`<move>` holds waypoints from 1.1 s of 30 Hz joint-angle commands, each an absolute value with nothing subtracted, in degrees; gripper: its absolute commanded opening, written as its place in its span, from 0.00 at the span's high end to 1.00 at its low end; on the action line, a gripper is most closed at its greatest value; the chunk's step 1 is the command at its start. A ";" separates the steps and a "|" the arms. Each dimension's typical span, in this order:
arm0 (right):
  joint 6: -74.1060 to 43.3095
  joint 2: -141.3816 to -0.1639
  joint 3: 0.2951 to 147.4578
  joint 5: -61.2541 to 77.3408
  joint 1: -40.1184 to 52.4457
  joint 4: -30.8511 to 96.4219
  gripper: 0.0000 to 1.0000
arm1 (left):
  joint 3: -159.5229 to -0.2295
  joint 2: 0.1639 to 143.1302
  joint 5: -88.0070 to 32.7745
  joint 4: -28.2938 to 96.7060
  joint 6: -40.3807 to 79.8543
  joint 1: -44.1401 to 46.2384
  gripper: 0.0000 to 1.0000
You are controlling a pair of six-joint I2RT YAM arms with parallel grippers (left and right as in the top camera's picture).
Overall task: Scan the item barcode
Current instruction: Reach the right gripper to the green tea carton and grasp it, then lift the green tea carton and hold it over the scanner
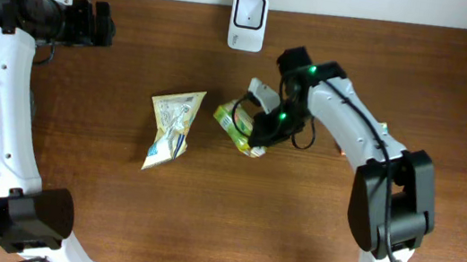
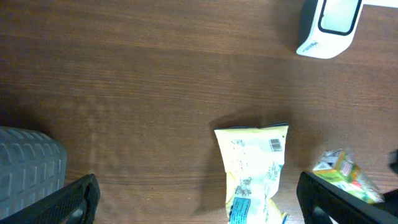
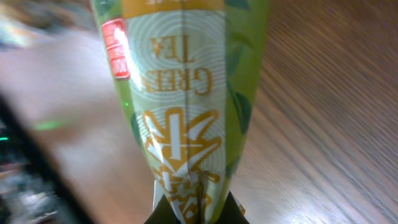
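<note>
As the right pincer (image 1: 262, 133) clenches the green tea packet (image 1: 235, 122), turn it squarely toward the scanner (image 1: 248, 22) at 12 o'clock.

- The barcode scanner (image 1: 248, 22) is being kept at the table's (image 1: 113, 224) far edge, behind both packets.
- The green tea packet (image 1: 236, 122) is being held in the right gripper (image 1: 262, 135), just right of the snack packet (image 1: 172, 128).
- The snack packet is being supported flat on the table.

Wooden table (image 1: 113, 224) carries yellow packet (image 1: 171, 127), white scanner (image 1: 248, 22).

Right claw (image 1: 260, 138) grips green packet (image 1: 233, 123) (scanner (image 1: 248, 22) beyond).
</note>
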State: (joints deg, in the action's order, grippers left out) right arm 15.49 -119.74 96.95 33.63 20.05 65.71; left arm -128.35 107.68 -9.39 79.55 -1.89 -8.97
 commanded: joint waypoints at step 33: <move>-1.74 -119.44 119.15 -27.70 22.20 61.82 0.96 | -128.25 107.87 -9.34 79.42 -2.17 -9.28 0.01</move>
